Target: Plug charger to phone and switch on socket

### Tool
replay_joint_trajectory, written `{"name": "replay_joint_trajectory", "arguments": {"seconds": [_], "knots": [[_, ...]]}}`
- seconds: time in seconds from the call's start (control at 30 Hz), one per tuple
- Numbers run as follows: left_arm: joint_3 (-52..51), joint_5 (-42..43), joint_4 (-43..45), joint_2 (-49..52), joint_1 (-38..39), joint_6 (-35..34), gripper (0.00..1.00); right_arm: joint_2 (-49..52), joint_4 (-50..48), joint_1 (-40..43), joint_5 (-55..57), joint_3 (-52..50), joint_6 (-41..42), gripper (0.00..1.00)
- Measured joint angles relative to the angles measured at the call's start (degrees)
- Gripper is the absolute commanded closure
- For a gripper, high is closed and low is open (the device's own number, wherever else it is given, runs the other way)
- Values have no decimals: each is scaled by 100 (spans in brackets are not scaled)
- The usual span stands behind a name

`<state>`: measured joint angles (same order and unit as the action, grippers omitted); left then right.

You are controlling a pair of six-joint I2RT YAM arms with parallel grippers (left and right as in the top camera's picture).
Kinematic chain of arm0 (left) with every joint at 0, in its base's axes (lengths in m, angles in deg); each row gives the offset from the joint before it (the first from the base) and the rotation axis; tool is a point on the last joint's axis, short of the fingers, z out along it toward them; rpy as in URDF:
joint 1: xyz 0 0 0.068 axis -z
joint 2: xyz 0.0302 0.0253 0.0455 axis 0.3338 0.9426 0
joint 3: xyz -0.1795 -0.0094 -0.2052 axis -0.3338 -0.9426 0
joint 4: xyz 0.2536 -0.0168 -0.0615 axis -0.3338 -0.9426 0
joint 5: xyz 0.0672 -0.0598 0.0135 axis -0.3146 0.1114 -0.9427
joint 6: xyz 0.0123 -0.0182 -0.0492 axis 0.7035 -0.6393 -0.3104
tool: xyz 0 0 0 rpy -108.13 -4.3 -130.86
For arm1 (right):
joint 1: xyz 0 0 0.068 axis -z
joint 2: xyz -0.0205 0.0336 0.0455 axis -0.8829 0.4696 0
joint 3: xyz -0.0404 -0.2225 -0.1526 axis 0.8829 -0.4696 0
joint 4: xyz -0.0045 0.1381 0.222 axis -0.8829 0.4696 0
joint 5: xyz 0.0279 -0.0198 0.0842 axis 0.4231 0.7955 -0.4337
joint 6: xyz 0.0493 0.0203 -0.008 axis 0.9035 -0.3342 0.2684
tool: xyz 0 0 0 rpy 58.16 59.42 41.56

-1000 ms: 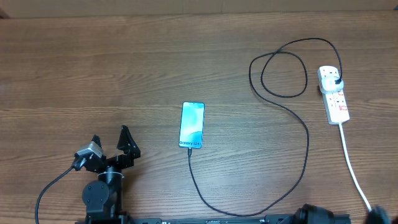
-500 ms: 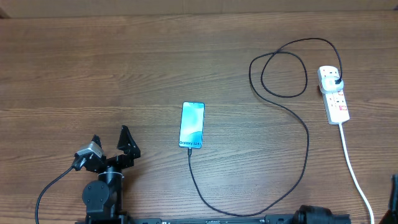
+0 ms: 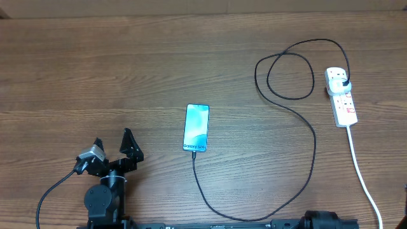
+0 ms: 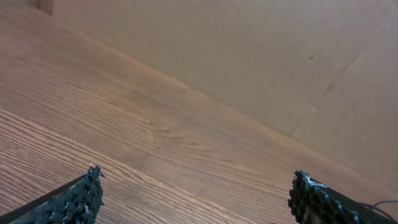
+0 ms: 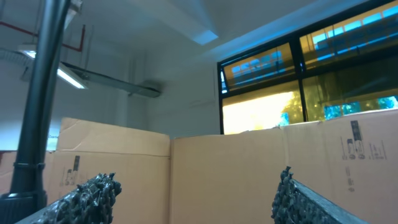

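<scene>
The phone [image 3: 196, 128] is lying flat, screen up, mid-worktop [image 3: 95, 76]. The charger [image 3: 315, 143] is meeting its near end, its black cable looping rightward, its plug sitting in the white socket [image 3: 341, 97].

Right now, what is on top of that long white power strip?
A white plug sits partway along the white power strip, a thin black cable running from it. The outlet beneath the plug is covered.

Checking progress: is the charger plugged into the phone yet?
Apparently in: the charger tip meets the phone at its near short edge; seating too small to confirm.
</scene>
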<state>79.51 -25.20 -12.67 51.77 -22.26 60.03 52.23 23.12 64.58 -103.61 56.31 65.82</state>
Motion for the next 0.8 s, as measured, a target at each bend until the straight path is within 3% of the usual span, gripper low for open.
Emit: {"name": "replay_joint_trajectory", "arguments": {"seconds": [0.8], "knots": [[0,0,2,0,129,0,0,0,42,-162,37,11,-387,12]]}}
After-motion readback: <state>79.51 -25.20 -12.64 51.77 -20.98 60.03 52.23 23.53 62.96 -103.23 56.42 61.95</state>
